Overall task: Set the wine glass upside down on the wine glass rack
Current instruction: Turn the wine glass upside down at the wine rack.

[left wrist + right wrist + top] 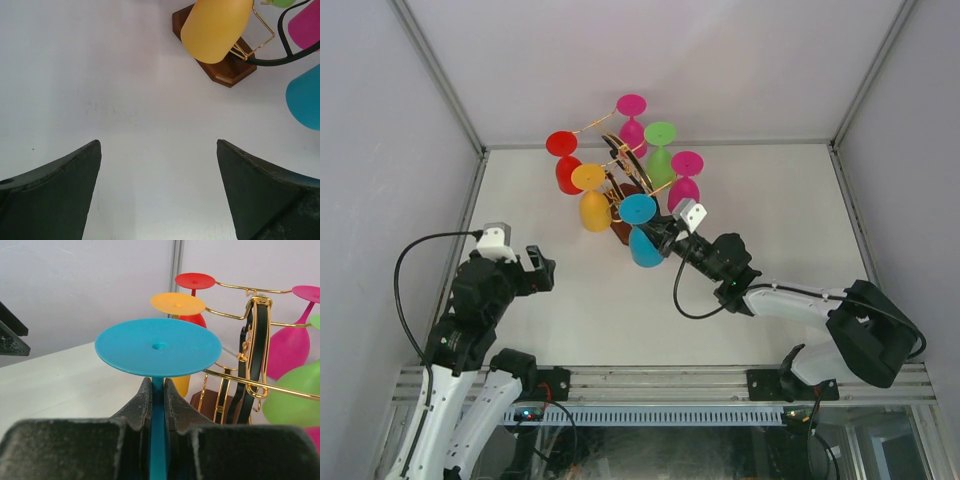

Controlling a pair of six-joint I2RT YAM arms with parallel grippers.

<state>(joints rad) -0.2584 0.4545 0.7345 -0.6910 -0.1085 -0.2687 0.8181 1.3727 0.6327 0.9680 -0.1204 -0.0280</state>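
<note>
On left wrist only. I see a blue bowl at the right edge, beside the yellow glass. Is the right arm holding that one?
Observer: Yes. The right gripper is shut on the stem of the blue glass, foot up and bowl down.
Operator: How full is the rack?
Observer: Five others hang foot-up on the wine glass rack: a red glass, a yellow glass, a green glass and two magenta glasses.
</note>
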